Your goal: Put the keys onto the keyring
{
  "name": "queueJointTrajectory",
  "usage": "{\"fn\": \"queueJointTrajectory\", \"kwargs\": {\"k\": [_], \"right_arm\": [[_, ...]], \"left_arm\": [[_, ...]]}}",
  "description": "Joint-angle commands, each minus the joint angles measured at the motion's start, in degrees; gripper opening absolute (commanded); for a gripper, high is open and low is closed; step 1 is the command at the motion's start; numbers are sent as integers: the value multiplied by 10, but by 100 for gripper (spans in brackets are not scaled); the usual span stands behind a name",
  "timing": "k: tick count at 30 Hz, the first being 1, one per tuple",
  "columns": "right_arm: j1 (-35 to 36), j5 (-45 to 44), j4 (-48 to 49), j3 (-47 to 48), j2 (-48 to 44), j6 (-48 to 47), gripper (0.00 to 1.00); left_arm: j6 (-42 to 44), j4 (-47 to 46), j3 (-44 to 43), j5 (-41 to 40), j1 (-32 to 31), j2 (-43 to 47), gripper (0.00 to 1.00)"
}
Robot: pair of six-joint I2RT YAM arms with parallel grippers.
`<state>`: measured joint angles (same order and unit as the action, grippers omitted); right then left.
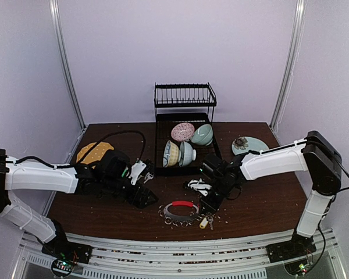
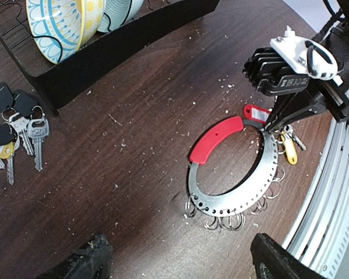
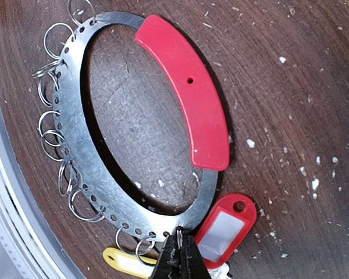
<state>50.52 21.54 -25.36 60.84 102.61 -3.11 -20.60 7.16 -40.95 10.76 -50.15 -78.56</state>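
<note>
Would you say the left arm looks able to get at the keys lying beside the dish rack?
Probably yes: the left gripper is open and empty, the keys lie on bare table nearby, and the right gripper is busy over at the keyring.

A: What stays unseen here?
B: Right wrist view: the yellow tag (image 3: 125, 261) runs off the bottom edge, and the closed tips of the right gripper (image 3: 179, 243) cover a stretch of the keyring (image 3: 75, 145) rim.
A: And from above?
B: The keys (image 1: 206, 221) beside it are too small to count.
</note>
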Motion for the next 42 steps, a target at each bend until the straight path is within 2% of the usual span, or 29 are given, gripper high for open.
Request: {"fn": "queueJointTrajectory", "kwargs": {"k": [1,6,13,17,20,25,28,31,35,39,42], "right_arm": [[16,-61,-36,33,-43,-17,0],[66,-150,-54,67,-123,-79,0],[105,-185,-75,102,-187,-189,0],[111,-145,-77,118,-216,-246,0],[112,-73,-75,130,-237,-281,0],[112,42,-71,159,-266,-295,0],[112,43,-49,170,-279,-266,0],[112,47,-20,167,-293,-244,0],[112,139,-17,152,-310,-280,0],[113,164,-69,165,-298,-317,0],[112,155,-123,199,-272,-327,0]], "left_arm": [[11,-15,-17,5,1,2,86],[21,-43,-13,33,0,16,86],[57,-98,-6,107,0,44,85],[86,-137,2,150,-5,61,87],[108,-175,6,161,-21,63,87],[119,-219,12,174,-31,57,86],[122,-254,33,193,-36,67,84],[152,-276,54,174,-60,93,82],[189,-305,69,136,-87,122,82],[204,-312,60,137,-87,124,87],[238,-304,56,109,-87,124,94]]}}
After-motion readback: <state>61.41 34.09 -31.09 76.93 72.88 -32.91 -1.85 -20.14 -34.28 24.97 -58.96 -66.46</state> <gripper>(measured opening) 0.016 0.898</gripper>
